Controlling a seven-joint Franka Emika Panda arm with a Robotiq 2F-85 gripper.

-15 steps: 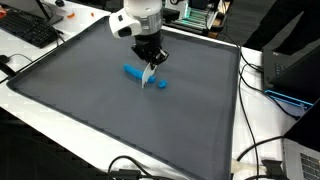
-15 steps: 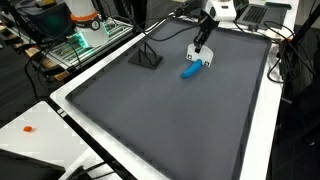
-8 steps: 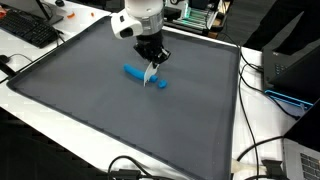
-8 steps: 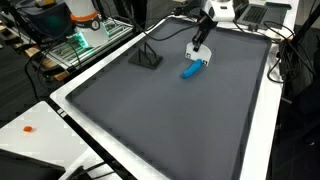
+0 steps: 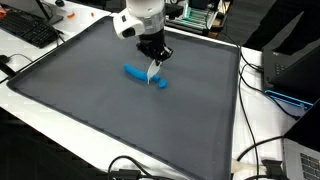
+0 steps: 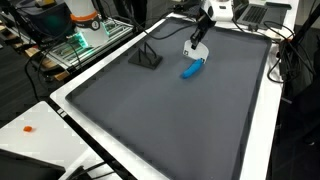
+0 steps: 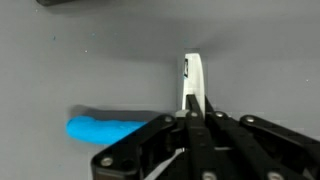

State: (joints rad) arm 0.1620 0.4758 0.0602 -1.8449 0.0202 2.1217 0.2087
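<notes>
My gripper point(image 5: 153, 60) is shut on a thin white flat piece point(image 5: 151, 71) that hangs down from the jaws, just above a dark grey mat point(image 5: 90, 95). A blue elongated object point(image 5: 136, 72) lies on the mat right beside and under the white piece. Both also show in an exterior view: gripper point(image 6: 198, 45), blue object point(image 6: 191, 69). In the wrist view the white piece point(image 7: 192, 78) sticks out between my closed fingers point(image 7: 193, 112), with the blue object point(image 7: 105, 128) to its left.
A small black stand point(image 6: 147, 57) sits on the mat near its back edge. A keyboard point(image 5: 30, 30) lies beyond the mat's corner. A black box point(image 5: 292, 65) and cables point(image 5: 255, 150) lie beside the mat. A white rim point(image 6: 75, 85) frames the mat.
My gripper has moved slightly sideways with the white piece in it, at the same height. The blue object has not moved.
</notes>
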